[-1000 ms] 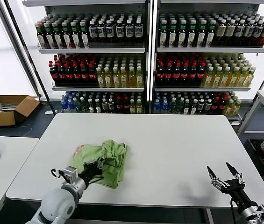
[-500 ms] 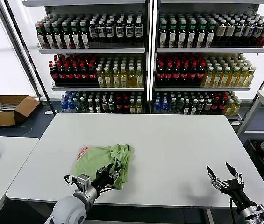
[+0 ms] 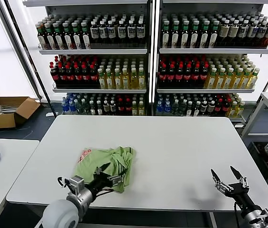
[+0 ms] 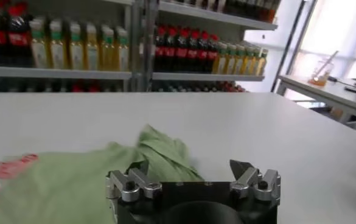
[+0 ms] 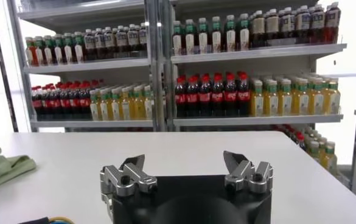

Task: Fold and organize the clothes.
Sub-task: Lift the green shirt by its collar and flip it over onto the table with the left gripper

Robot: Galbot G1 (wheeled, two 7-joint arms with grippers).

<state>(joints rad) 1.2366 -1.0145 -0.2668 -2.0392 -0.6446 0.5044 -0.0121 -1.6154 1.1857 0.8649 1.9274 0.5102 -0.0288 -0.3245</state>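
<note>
Left gripper (image 3: 106,175), at seven o'clock on the white table (image 3: 181,142), stands with jaws spread and grasping nothing, at the near edge of the light green polo shirt (image 3: 106,161). The shirt lies partly folded yet rumpled, so tidying likely remains. Right gripper (image 3: 228,179), at five o'clock, waits spread and empty.

White table (image 3: 181,142) before bottle-stocked shelves (image 3: 148,57), cardboard box (image 3: 5,110) on dark floor (image 3: 29,128)
</note>
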